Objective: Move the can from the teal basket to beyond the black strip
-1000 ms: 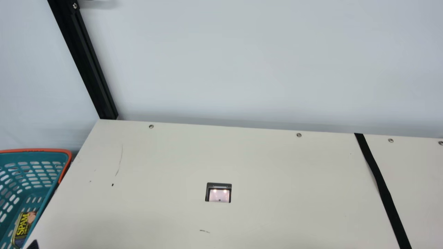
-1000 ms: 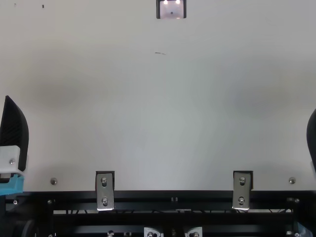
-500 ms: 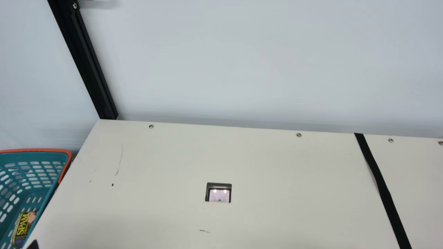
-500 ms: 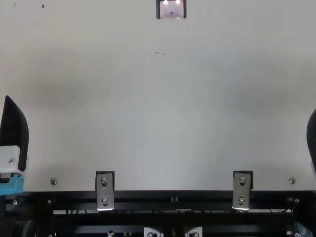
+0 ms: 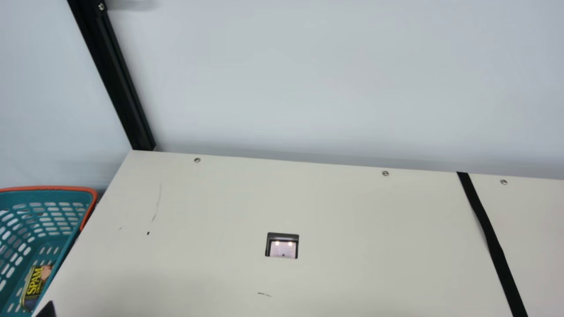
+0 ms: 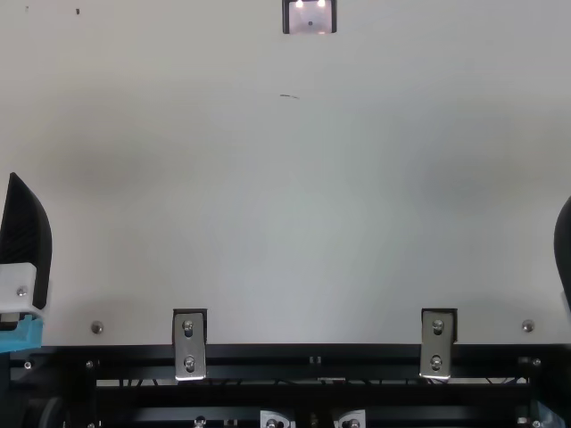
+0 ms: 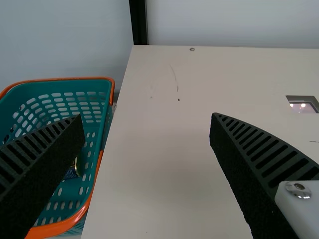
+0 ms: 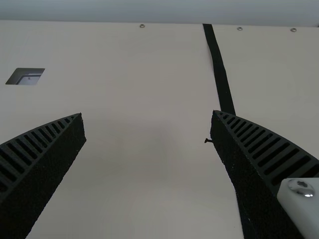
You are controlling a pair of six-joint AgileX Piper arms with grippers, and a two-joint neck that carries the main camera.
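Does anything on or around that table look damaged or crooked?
Only small things: the table has a thin curved scratch towards its far left corner and a short dark mark near the square opening. The black strip also wavers slightly instead of running straight.

A yellow-lettered can (image 5: 36, 286) lies in the teal basket (image 5: 48, 188), far from the black strip (image 5: 497, 251).

main view: teal basket (image 5: 53, 188) cut off left | left wrist view: can (image 7: 74, 171) part-hidden
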